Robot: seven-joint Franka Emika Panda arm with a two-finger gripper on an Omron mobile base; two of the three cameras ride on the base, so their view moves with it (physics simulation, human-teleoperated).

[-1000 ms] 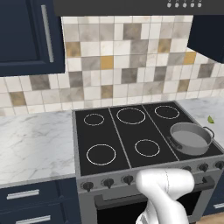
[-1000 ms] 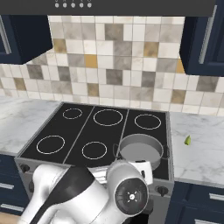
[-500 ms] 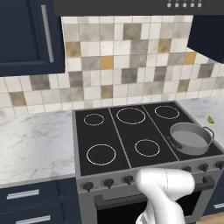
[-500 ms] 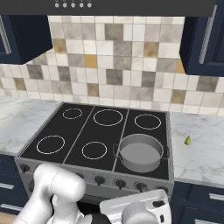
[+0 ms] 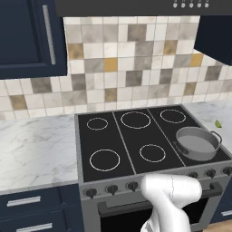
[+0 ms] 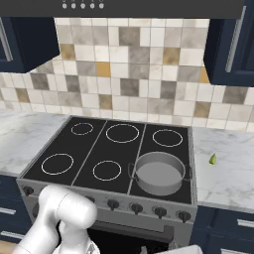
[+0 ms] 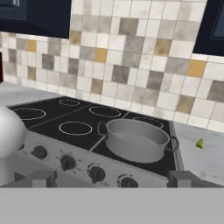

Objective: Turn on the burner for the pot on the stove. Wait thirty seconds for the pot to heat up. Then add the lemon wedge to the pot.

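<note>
The grey pot (image 5: 197, 143) (image 6: 158, 172) (image 7: 135, 140) stands on the front right burner of the black stove (image 5: 131, 136) (image 6: 99, 149) (image 7: 52, 120). Nothing shows inside the pot. All burner rings are thin and white, and none glows. The yellow-green lemon wedge (image 5: 218, 123) (image 6: 213, 158) (image 7: 200, 143) lies on the marble counter right of the stove. My gripper (image 7: 112, 178) is open and empty. It hangs low in front of the stove's knob row (image 7: 96, 173), facing the pot, with its fingertips (image 7: 41, 178) spread wide.
Marble counter (image 5: 36, 145) (image 6: 228, 173) runs on both sides of the stove, backed by a tiled wall. Dark blue cabinets (image 5: 27, 36) and a hood hang overhead. Drawers (image 5: 27, 204) sit under the left counter. My arm's white elbow (image 5: 172, 192) (image 6: 67, 211) stands before the oven front.
In the right base view the arm has swung down from in front of the pot, which now shows whole. The jaws stay open. Pot and lemon wedge have not moved.
</note>
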